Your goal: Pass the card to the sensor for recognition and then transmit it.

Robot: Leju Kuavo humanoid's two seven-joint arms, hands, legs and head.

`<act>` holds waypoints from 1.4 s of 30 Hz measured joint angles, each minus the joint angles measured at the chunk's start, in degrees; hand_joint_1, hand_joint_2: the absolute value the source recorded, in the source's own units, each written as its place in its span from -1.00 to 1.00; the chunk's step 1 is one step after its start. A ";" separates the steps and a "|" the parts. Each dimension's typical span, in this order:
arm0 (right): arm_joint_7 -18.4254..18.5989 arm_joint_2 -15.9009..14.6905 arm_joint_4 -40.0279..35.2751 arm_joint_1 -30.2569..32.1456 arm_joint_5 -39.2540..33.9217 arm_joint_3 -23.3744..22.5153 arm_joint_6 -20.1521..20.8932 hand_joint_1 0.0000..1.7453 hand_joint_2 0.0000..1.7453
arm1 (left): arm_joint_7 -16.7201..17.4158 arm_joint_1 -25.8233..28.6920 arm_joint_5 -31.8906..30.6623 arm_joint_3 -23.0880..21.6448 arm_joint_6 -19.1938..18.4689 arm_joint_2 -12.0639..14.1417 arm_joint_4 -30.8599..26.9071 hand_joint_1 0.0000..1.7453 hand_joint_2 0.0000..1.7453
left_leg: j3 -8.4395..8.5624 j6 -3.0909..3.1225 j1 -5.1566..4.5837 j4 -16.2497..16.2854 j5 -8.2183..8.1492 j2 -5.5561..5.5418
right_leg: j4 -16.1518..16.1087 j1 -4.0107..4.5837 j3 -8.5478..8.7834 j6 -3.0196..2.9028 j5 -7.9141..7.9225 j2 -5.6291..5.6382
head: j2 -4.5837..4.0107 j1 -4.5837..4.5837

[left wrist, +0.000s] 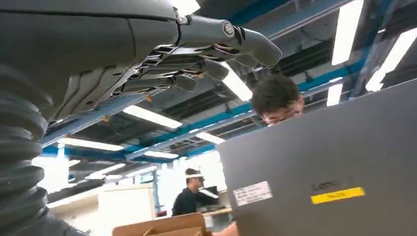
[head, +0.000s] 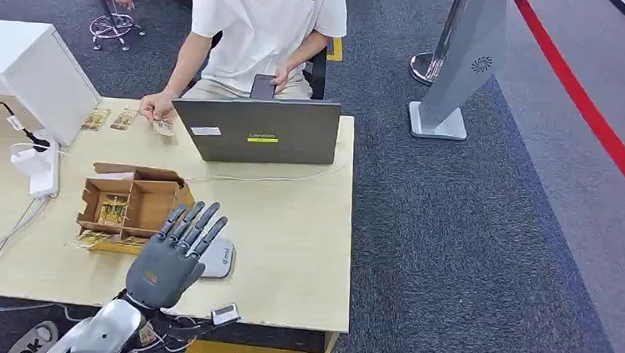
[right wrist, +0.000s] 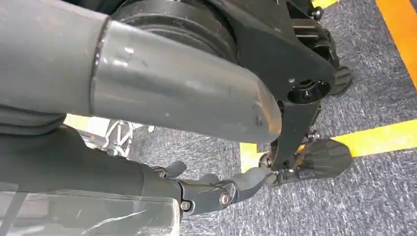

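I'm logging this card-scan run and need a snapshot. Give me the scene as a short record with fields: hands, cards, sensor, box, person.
left hand: raised over the table's near edge, fingers spread, holding nothing
right hand: hanging low over grey carpet, fingers loosely apart, empty
cards: stacked in the cardboard box; more loose near the person's hand
sensor: grey pad partly behind the left hand
laptop: back toward the robot
task state: no card picked up yet

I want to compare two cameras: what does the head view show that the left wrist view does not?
Head view alone: the pale wooden table, the divided brown cardboard box holding cards, and the flat grey sensor pad. Left wrist view alone: ceiling lights and a distant person. Both: the open grey left hand, holding nothing, and the grey laptop lid.
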 joint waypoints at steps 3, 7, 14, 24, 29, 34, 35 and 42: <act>0.00 -0.09 0.00 -0.01 0.24 0.33 0.06 -1.00 -1.00 | 2.64 -0.60 -0.50 2.71 1.49 -0.79 3.02 -1.00 1.00 | 0.03 0.00 0.00 0.00 0.00 0.00 | 0.00 0.01 0.00 0.00 0.00 0.01 | -0.02 -0.02; -0.02 -0.13 0.00 -0.03 0.42 0.90 0.00 -1.00 -1.00 | 5.70 -1.29 -0.63 5.75 2.12 -1.31 6.03 -1.00 1.00 | 0.05 0.00 0.01 0.00 0.01 0.00 | 0.01 0.01 0.01 0.00 0.00 0.00 | 0.00 -0.02; 0.59 -0.15 0.00 -0.07 0.48 1.48 0.06 -1.00 -1.00 | 5.96 -2.53 -0.68 8.69 1.92 -2.71 9.87 -1.00 1.00 | 0.04 0.00 0.00 0.00 0.00 0.00 | 0.00 0.00 0.03 0.00 0.00 0.00 | 0.00 -0.02; 0.61 -0.15 0.00 -0.06 0.26 2.16 0.09 -1.00 -1.00 | 5.85 -2.70 -0.70 10.55 1.77 -4.00 11.58 -1.00 1.00 | 0.05 0.00 0.00 0.00 0.00 0.00 | 0.01 0.00 0.02 0.00 0.00 0.01 | 0.00 -0.02; 0.68 -0.15 0.00 -0.06 0.13 2.21 0.11 -1.00 -1.00 | 5.87 -2.69 -0.70 10.62 0.42 -4.30 11.76 -1.00 1.00 | 0.05 0.00 0.01 0.00 0.00 0.00 | 0.00 0.00 0.03 0.00 0.00 0.01 | 0.00 -0.02; 0.70 -0.15 0.00 -0.06 -1.18 2.21 -0.11 -1.00 -1.00 | 5.35 -1.97 -0.70 10.62 -4.80 -4.35 11.78 -1.00 1.00 | 0.05 0.00 0.00 0.00 0.00 0.00 | 0.00 0.00 0.12 0.00 0.00 0.01 | 0.00 -0.02; 0.70 -0.15 0.00 -0.04 -1.44 2.21 -0.17 -1.00 -1.00 | 5.52 -1.53 -0.72 10.62 -5.62 -4.19 11.78 -1.00 1.00 | 0.05 0.00 0.00 0.00 0.00 0.01 | 0.00 0.00 0.09 0.00 0.00 0.02 | 0.00 -0.02; 0.92 -0.15 0.00 -0.05 -2.36 2.21 -0.37 -1.00 -1.00 | 5.98 0.22 -0.74 10.62 -10.12 -3.30 10.84 -1.00 1.00 | 0.06 0.00 0.01 0.00 0.00 0.00 | 0.00 0.01 0.03 -0.01 -0.01 0.01 | 0.00 -0.04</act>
